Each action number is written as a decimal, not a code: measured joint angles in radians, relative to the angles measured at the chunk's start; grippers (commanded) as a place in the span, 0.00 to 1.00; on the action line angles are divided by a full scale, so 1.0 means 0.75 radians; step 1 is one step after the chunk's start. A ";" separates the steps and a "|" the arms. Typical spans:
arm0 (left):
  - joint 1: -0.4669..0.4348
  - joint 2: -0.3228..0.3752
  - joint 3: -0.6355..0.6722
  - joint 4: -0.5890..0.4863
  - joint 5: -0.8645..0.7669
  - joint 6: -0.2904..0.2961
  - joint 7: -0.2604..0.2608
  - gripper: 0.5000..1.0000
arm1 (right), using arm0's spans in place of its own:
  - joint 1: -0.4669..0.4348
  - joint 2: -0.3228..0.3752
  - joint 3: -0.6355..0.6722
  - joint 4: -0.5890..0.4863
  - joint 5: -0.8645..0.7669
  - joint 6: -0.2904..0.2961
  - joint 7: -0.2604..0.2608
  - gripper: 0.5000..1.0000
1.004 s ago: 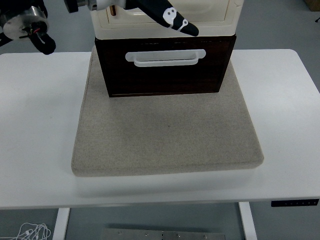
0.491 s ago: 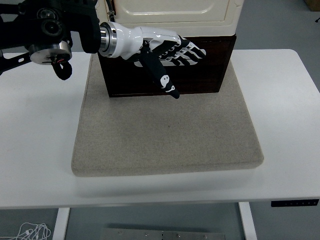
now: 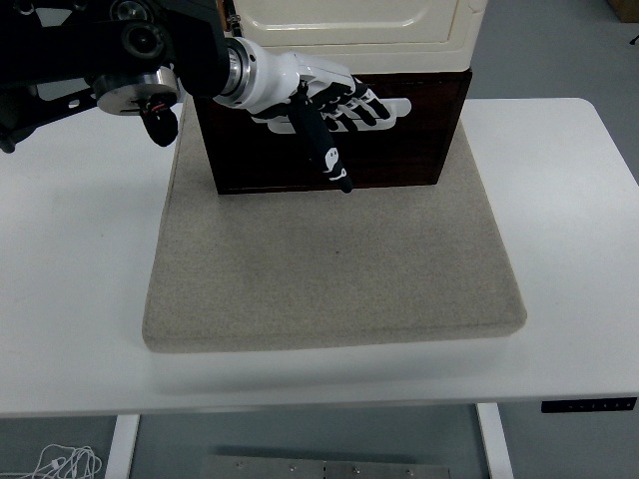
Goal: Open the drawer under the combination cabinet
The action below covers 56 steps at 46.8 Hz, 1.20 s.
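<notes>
A dark brown drawer (image 3: 414,145) sits under the cream cabinet (image 3: 349,22), at the back of a grey mat (image 3: 329,269). Only the right end and bits of the rest of its white handle (image 3: 402,106) show. My left hand (image 3: 334,105) reaches in from the left and lies flat across the drawer front, covering most of the handle. Its fingers (image 3: 369,103) stretch out to the right along the handle and are spread, not curled around it. The thumb (image 3: 327,152) points down over the drawer face. My right arm does not appear.
The mat lies in the middle of the white table (image 3: 564,210), which extends on both sides of it. My left forearm (image 3: 120,50) crosses the top left corner above the table.
My left hand has come down from the cabinet's upper part to the drawer front. In the last half second it has edged up and left, and the thumb has drawn in.
</notes>
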 measured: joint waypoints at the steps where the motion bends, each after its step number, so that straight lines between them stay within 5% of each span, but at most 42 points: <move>1: -0.002 -0.002 0.000 0.005 -0.001 0.009 0.008 1.00 | 0.000 0.000 0.000 0.000 0.000 0.000 0.000 0.85; 17: -0.027 -0.005 0.035 0.069 -0.002 0.025 0.068 1.00 | 0.000 0.000 0.000 0.000 0.000 0.000 0.000 0.86; 56: -0.024 -0.107 0.060 0.196 -0.002 0.023 0.069 1.00 | 0.000 0.000 0.000 0.000 0.000 0.000 0.000 0.86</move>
